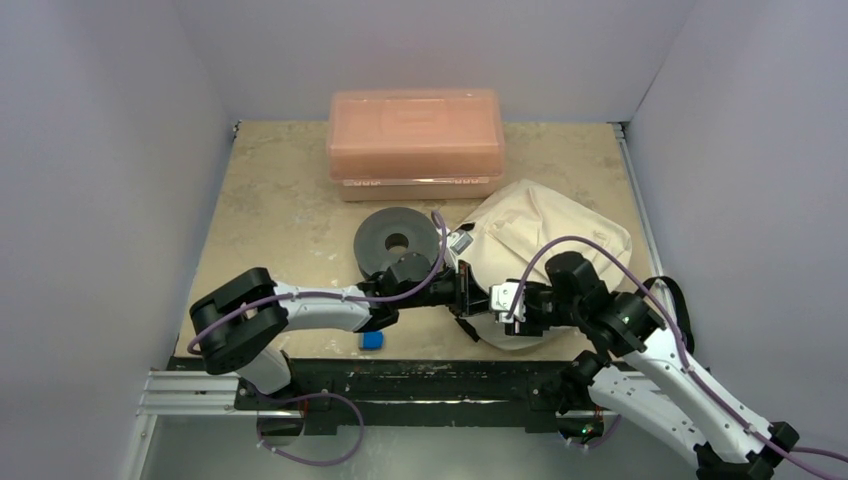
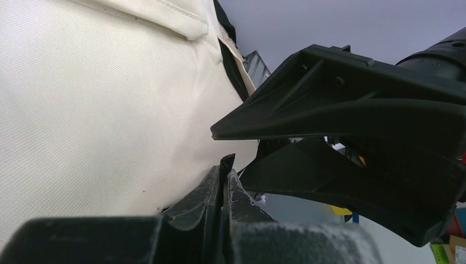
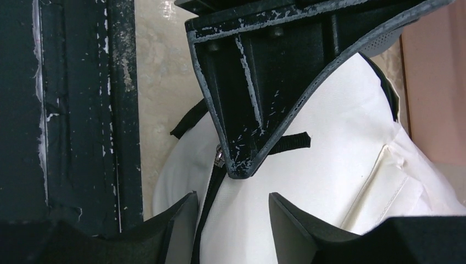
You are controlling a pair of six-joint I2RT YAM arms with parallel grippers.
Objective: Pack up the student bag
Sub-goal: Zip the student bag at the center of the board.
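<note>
The student bag (image 1: 555, 225), cream fabric with black zip lines, lies on the table right of centre. My left gripper (image 1: 468, 285) reaches right to its near-left corner and is shut on a thin black tab of the bag (image 2: 227, 161). In the left wrist view the cream fabric (image 2: 99, 110) fills the left side. My right gripper (image 1: 500, 300) reaches left to the same corner. In the right wrist view it (image 3: 233, 197) is open just above the bag (image 3: 329, 165), straddling the black zip line (image 3: 211, 192). The left gripper's finger (image 3: 247, 110) is right in front of it, and the black tab (image 3: 294, 141) sticks out beside that finger.
A salmon-pink plastic box (image 1: 415, 140) stands at the back. A grey disc (image 1: 385, 232) lies left of the bag, behind my left arm. A small blue block (image 1: 372, 340) lies by the black base rail (image 1: 420, 375) at the near edge. White walls close in the table.
</note>
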